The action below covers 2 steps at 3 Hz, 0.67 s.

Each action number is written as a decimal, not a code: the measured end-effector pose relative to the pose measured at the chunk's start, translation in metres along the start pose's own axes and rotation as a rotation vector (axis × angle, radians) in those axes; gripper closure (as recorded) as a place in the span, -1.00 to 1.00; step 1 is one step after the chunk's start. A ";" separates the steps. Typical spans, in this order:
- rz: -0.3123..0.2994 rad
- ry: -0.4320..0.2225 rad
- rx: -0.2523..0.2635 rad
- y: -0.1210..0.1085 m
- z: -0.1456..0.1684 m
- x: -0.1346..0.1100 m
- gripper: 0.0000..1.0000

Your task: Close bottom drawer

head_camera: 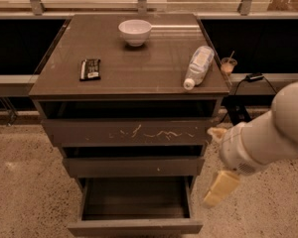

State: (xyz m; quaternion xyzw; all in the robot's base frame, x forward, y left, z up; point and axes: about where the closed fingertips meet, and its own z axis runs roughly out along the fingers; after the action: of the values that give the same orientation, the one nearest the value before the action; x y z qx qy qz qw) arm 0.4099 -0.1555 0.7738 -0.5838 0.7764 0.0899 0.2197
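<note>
The bottom drawer point(134, 226) is the narrowest of three dark grey-brown drawers. It stands pulled far out toward me, its shallow empty box showing and its plain front panel near the lower edge of the view. My gripper point(219, 187) hangs from the white arm to the right of the cabinet, level with the bottom drawer's right side and apart from it. Its pale fingers point down and to the left.
Above are the mid-width drawer point(134, 166) and the widest drawer with pale scratches point(129, 132), both slightly out. The cabinet top point(139, 68) holds a white bowl point(135, 31), a dark snack bar point(90, 69) and a lying plastic bottle point(198, 66). A speckled floor point(25, 187) surrounds the cabinet.
</note>
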 end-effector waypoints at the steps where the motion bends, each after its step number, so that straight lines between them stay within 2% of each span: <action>1: -0.114 -0.028 -0.088 0.034 0.099 0.005 -1.00; 2: -0.126 -0.134 -0.152 0.046 0.157 0.026 -1.00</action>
State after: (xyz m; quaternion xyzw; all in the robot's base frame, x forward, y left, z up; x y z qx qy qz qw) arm 0.3973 -0.1021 0.6170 -0.6390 0.7128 0.1731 0.2314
